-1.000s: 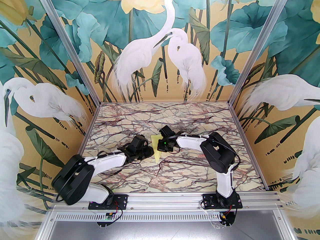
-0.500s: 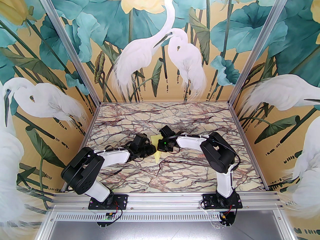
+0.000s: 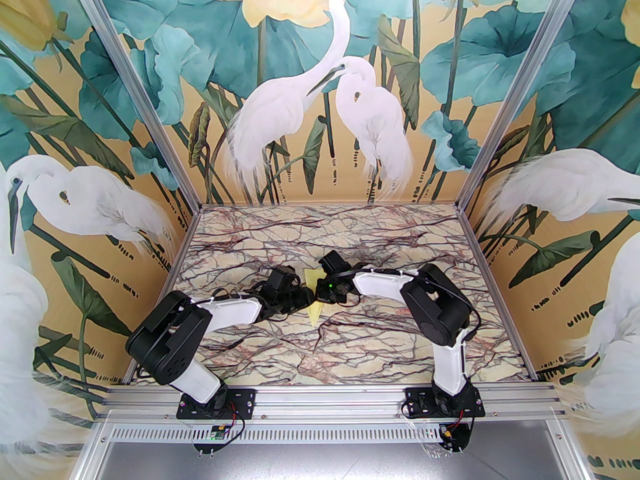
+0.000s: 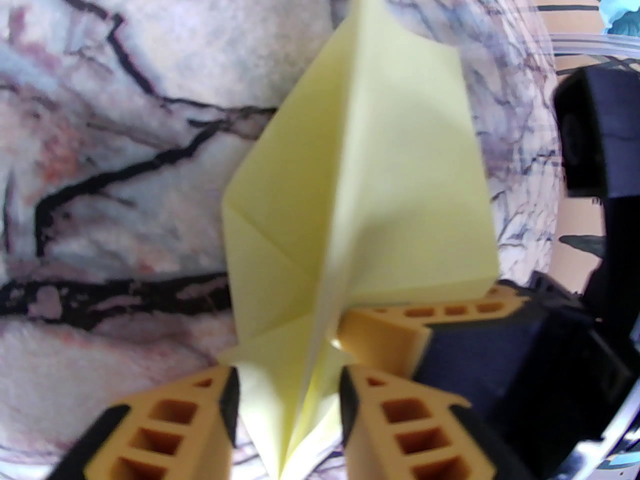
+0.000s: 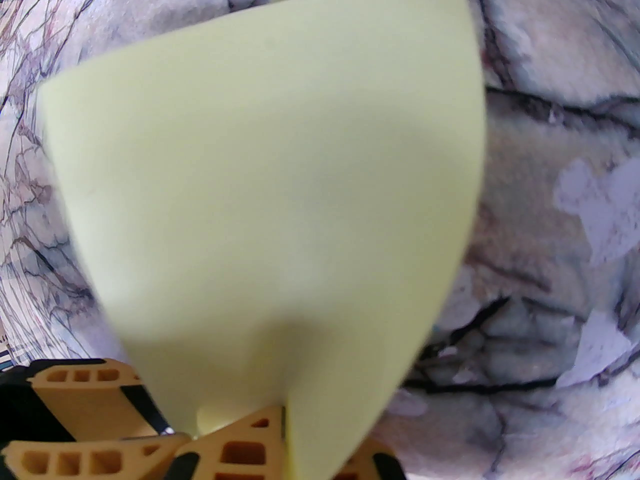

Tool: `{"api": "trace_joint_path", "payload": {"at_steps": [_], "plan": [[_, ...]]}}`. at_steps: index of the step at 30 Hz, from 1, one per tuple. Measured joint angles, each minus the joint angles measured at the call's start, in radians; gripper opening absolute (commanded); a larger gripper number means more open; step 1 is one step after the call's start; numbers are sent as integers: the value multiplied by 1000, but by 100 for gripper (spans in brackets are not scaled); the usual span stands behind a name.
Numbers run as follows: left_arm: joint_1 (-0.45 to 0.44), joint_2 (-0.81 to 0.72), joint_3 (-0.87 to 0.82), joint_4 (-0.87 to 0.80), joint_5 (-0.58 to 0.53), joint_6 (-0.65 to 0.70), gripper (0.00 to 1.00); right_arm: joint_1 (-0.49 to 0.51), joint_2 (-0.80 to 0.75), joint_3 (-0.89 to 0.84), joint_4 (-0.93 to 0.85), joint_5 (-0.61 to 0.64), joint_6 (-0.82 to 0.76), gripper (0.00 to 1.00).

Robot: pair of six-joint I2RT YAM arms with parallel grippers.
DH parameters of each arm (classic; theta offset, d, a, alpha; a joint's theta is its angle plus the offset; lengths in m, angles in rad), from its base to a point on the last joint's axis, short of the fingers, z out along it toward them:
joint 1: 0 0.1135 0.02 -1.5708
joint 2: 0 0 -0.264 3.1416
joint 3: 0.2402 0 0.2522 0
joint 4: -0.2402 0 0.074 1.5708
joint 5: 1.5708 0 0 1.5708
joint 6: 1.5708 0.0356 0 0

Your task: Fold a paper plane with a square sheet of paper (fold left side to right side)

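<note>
Right gripper [image 5: 287, 438] pinches paper plane [image 5: 270, 193] edge

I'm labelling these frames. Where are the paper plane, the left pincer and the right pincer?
paper plane [image 4: 400, 178]: left wrist view, on its broad flap.
left pincer [image 4: 287, 388]: left wrist view, midway between its fingertips, where the paper passes.
right pincer [image 5: 287, 435]: right wrist view, midway between its fingertips, at the pinched paper.
</note>
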Motion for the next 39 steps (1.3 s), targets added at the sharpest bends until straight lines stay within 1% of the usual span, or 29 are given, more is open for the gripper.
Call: {"api": "trace_joint_path", "payload": {"at_steps": [9,12,13,15,16,17,20,23,24,26,29,33,35,39], "plan": [[0,-13,-2,-6,0,4,40,0,0,0,0,1,0,0],[0,-3,-2,-9,-1,7,33,0,0,0,0,1,0,0],[0,2,-2,-12,-5,9,29,0,0,0,0,1,0,0],[0,10,-2,-22,-10,16,27,0,0,0,0,1,0,0],[0,16,-1,-27,-14,19,23,0,0,0,0,1,0,0],[0,22,-1,-30,-17,23,21,0,0,0,0,1,0,0],[2,29,8,-42,-23,27,19,0,0,0,0,1,1,0],[2,35,12,-47,-24,27,19,0,0,0,0,1,3,0],[3,35,12,-47,-23,27,19,0,0,0,1,0,3,1],[3,36,13,-48,-23,27,19,0,-1,0,0,1,3,12],[3,42,21,-56,-23,27,19,0,-4,0,1,0,3,24],[3,52,39,-80,-23,27,19,0,-27,0,-4,2,0,24],[3,59,49,-91,-23,27,16,0,-41,0,-4,2,0,24],[3,73,70,-116,-25,27,15,-1,-61,0,-5,3,-1,23]]}}
